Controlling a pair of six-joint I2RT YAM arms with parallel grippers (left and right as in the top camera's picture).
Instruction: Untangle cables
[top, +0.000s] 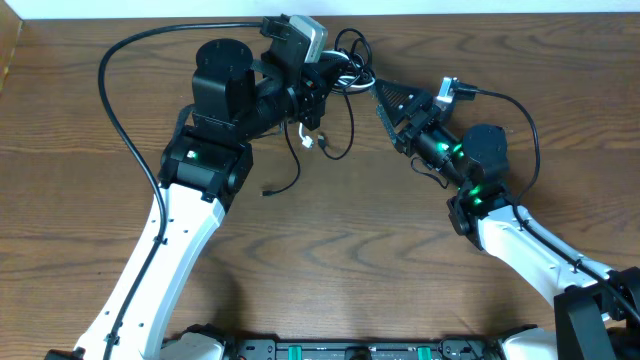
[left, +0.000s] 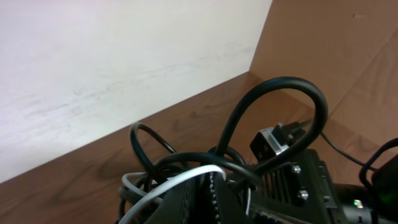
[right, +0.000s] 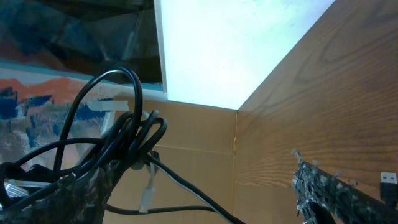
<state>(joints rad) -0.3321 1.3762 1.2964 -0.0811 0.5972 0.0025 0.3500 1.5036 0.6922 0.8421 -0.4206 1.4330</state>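
The cables (top: 348, 62) form a tangled bundle of black loops with one white cord, held up at the back centre of the table. My left gripper (top: 324, 84) is shut on them; in its wrist view the white cord (left: 180, 181) arches over the closed fingers (left: 214, 190) amid black loops (left: 273, 118). Loose ends hang below, among them a white plug (top: 308, 141) and a black tail (top: 272, 189). My right gripper (top: 381, 106) stands open just right of the bundle. In its own view the bundle (right: 127, 134) lies against its left finger (right: 81, 196), while the right finger (right: 323, 193) is apart.
The left arm's thick black cable (top: 118, 90) arcs over the back left of the wooden table (top: 350, 260). The right arm's cable (top: 522, 112) loops at the right. A white wall (left: 93, 62) borders the table's far edge.
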